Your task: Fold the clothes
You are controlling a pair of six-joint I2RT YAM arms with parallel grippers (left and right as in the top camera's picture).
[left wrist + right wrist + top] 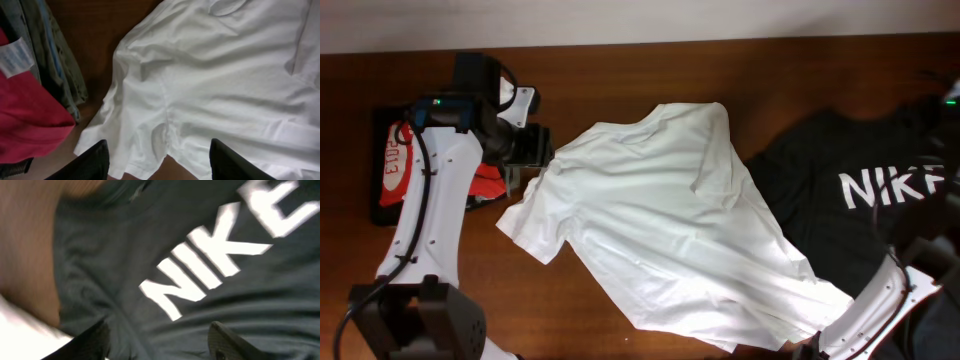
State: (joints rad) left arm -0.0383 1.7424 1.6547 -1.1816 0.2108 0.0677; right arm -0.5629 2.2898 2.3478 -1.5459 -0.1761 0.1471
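The white short-sleeved shirt lies spread and wrinkled across the middle of the table, neck toward the back. Its green-and-yellow patch does not show. My left gripper hovers at the shirt's left sleeve. In the left wrist view the left gripper is open and empty, with the sleeve hem between its fingers. My right gripper is open and empty above a black shirt with white NIKE lettering. A corner of the white shirt shows at its lower left.
The black NIKE shirt lies at the right, partly under the white shirt's hem. A red shirt lies on a dark tray at the far left, with grey-green folded clothes beside it. The right arm reaches in from the lower right.
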